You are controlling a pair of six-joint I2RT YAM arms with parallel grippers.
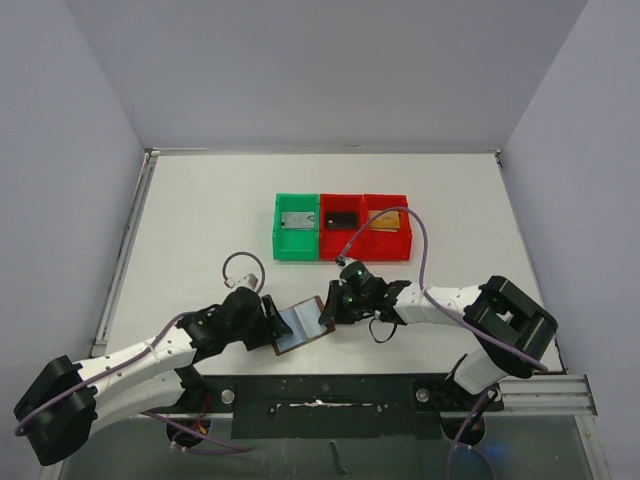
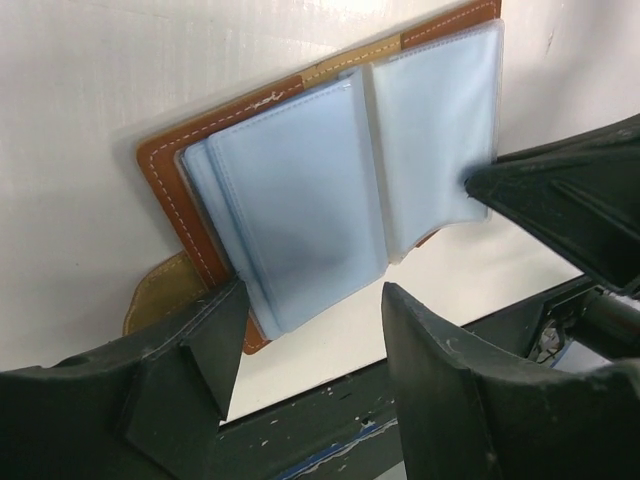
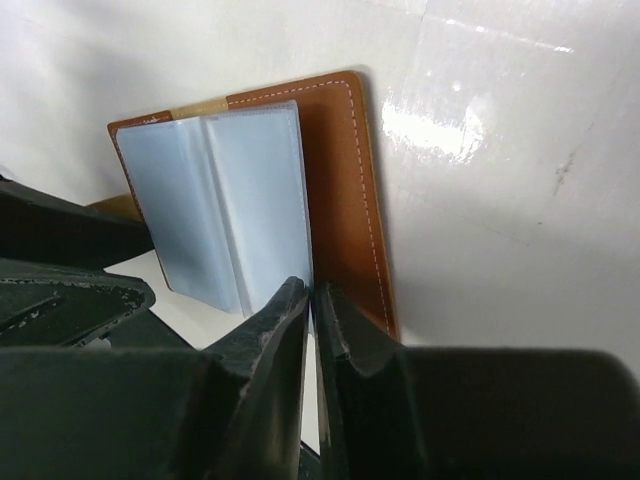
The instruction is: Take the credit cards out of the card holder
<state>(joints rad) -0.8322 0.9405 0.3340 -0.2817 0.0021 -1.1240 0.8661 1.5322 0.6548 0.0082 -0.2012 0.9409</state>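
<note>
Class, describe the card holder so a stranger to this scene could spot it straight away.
On the white table, look toward the near edge, before the row of green and red bins. Between the left end effector and the right end effector lies the card holder, opened. Unlike the boxy bins, it is thin, brown and leather-like, with pale blue-grey sleeves inside.

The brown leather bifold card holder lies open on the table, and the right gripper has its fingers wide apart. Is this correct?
No. The brown leather bifold card holder lies open, but the right gripper is closed on the edge of a pale blue pocket; the right wrist view shows it.
</note>
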